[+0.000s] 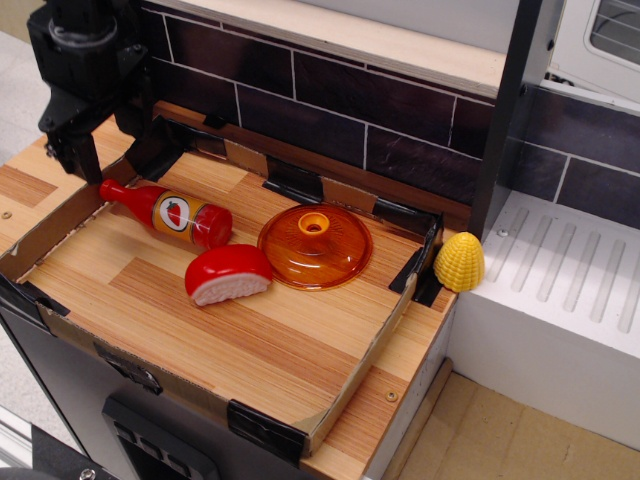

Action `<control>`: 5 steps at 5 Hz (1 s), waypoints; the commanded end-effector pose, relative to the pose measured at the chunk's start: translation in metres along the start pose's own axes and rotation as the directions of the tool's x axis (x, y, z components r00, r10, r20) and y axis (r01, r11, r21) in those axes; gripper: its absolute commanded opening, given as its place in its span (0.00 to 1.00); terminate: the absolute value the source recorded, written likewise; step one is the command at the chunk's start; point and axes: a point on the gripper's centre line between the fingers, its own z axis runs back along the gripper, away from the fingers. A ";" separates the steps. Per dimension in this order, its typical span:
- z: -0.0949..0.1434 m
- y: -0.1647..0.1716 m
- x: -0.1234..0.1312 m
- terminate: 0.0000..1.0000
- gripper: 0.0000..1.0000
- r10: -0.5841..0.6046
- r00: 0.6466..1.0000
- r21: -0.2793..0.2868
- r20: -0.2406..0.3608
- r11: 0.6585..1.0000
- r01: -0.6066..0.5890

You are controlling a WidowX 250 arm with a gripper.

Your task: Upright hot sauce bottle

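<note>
only view: hot sauce bottle (168, 213) lies on side in shallow cardboard tray (330, 390), cap toward left wall, base toward centre. black gripper (100, 148) hangs at tray's far-left corner, just above and behind bottle cap, not touching; fingers (78, 158) spread apart, nothing held. red-and-white toy food (228, 275) just beside bottle base; orange lid (315, 246) right of it. yellow corn (459, 262) outside tray, at its right edge.

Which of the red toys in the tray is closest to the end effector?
The hot sauce bottle, lying on its side with its cap toward the end effector. The red-and-white half-round toy sits farther right.
</note>
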 end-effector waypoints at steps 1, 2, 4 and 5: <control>-0.024 0.004 -0.005 0.00 1.00 -0.010 0.999 -0.019 0.035 1.000 0.011; -0.030 0.004 -0.007 0.00 1.00 -0.013 1.000 -0.033 0.024 0.999 0.013; -0.031 0.000 -0.006 0.00 0.00 -0.101 0.995 0.016 -0.020 0.995 0.102; -0.032 -0.003 -0.004 0.00 0.00 -0.085 0.995 -0.009 -0.050 0.996 0.085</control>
